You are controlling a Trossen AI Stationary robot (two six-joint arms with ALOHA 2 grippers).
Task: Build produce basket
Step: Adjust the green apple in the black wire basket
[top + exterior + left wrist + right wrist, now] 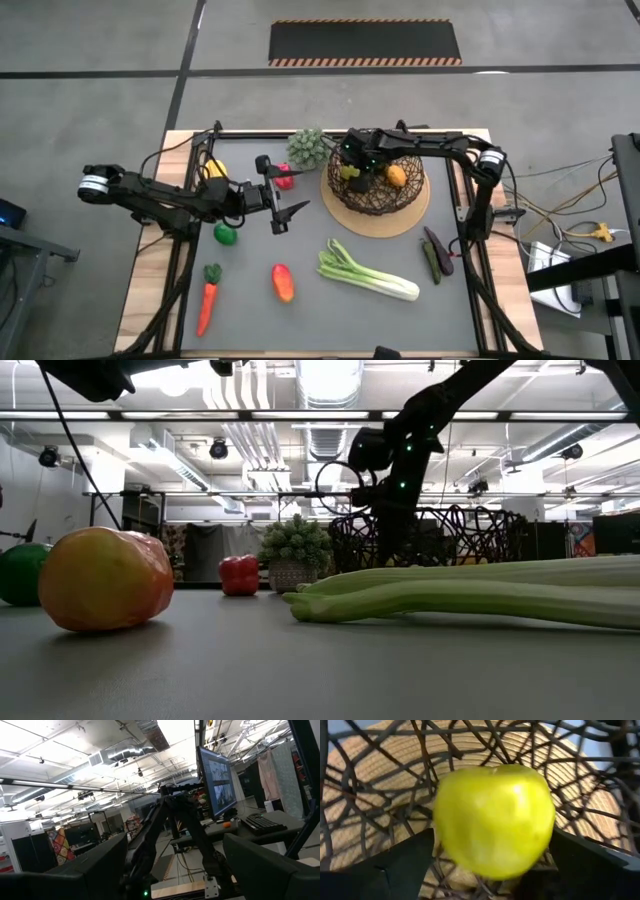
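1. You see the basket (pixel 378 185) of dark wire mesh standing on a flat tan round mat (pixel 412 219), toward the far right part of the worktop (pixel 330 315). An orange piece (pixel 397 176) already lies inside the basket.
2. Your right gripper (pixel 352 172) is down in the left part of the basket. In the right wrist view a yellow-green apple (pixel 494 826) fills the space between its two dark fingers (pixel 402 862). The fingers are spread to about the width of the apple, but you cannot tell if they really press on it or are just apart from it.
3. The rest of the produce lies outside the basket. A leek-like stalk (pixel 368 273) lies in front of the mat, and a dark purple piece (pixel 438 250) with a green piece beside it lies to the right of the mat.
4. An orange-red fruit (pixel 283 282) lies left of the stalk, and a carrot (pixel 207 300) lies near the front left corner. A green piece (pixel 225 234) is farther back from the carrot, and a yellow piece (pixel 214 168) is near the far left edge.
5. A red piece (pixel 284 178) lies close to your left gripper (pixel 279 199), and a small potted green plant (pixel 308 148) stands just left of the basket.
6. Your left gripper hangs over the middle left of the worktop with its fingers wide apart and nothing between them.
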